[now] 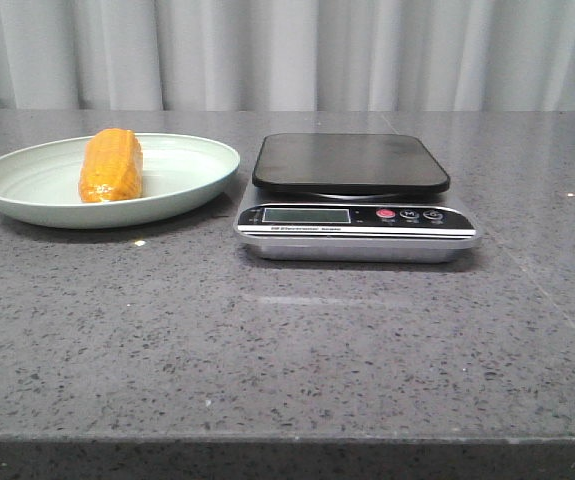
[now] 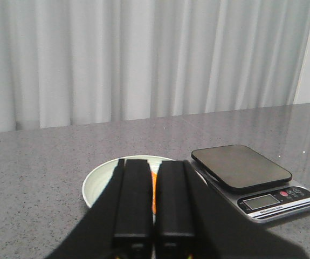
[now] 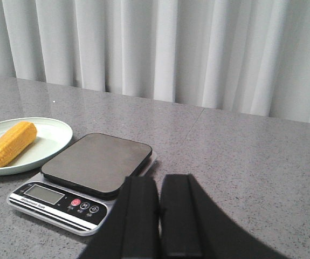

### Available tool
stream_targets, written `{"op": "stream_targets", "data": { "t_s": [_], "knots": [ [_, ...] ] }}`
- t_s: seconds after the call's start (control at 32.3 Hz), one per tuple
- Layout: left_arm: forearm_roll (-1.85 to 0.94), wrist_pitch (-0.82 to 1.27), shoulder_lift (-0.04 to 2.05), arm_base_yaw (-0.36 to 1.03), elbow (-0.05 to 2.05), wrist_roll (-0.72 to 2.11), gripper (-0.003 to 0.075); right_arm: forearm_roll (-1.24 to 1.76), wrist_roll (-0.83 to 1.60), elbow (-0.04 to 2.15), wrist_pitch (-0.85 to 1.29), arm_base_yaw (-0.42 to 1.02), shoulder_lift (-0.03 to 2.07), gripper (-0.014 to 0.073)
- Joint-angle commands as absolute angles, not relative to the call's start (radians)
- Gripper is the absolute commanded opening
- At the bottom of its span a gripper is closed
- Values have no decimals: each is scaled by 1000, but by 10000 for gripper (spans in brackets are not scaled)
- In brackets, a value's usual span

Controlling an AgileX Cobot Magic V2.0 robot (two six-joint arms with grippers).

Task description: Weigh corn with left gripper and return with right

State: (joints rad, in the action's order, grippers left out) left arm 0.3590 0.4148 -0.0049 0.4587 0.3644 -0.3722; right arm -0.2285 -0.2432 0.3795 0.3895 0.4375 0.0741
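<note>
Nothing is done yet: the corn (image 1: 111,165) lies on the plate (image 1: 192,155) at the left, the scale (image 1: 357,215) stands bare beside it, and the left gripper (image 2: 153,202) and right gripper (image 3: 160,216) hover narrow and empty-handed.

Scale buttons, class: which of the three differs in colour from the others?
The leftmost button, nearest the display: it is red, while the other two are dark.
</note>
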Motion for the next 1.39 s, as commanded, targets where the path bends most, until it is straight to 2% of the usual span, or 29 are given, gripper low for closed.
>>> {"op": "stream_targets", "data": {
  "t_s": [0.0, 0.15, 0.28, 0.59, 0.77, 1.36],
  "knots": [
    [319, 341, -15, 438, 359, -374, 127, -254, -235, 401, 304, 432, 87, 173],
    [240, 307, -15, 337, 293, -262, 127, -254, -235, 401, 304, 432, 87, 173],
    [152, 230, -15, 205, 221, -138, 127, -254, -235, 401, 304, 432, 87, 173],
    [94, 0, -26, -46, 50, -134, 127, -254, -235, 401, 304, 432, 87, 173],
    [75, -86, -26, -88, -11, -134, 127, -254, -235, 401, 304, 432, 87, 173],
    [75, -77, -26, -126, -11, -134, 127, -254, -235, 401, 304, 432, 87, 173]
  ]
}}
